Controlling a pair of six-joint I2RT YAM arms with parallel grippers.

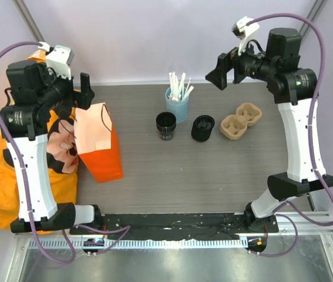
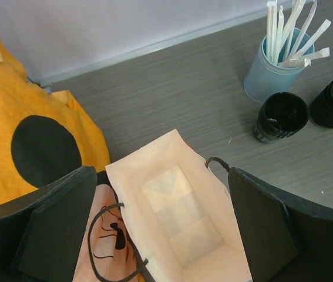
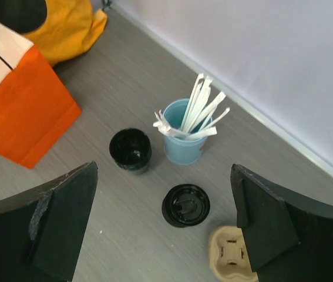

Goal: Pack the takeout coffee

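Note:
An open black coffee cup [image 1: 166,125] stands mid-table, with a black lid [image 1: 202,128] to its right and a brown cardboard cup carrier [image 1: 241,121] beyond that. An orange paper bag [image 1: 98,144] with a white inside stands at the left, mouth open. My left gripper [image 1: 84,91] hovers open above the bag's mouth [image 2: 178,217], nothing between its fingers. My right gripper [image 1: 218,73] hangs open high over the back of the table. The right wrist view looks down on the cup [image 3: 130,150], lid [image 3: 185,205] and carrier [image 3: 232,255].
A blue tumbler [image 1: 177,103] full of white wrapped sticks stands behind the cup. A yellow cartoon-print cloth bag [image 1: 54,153] lies under and left of the orange bag, over the table's left edge. A pale wall runs along the back.

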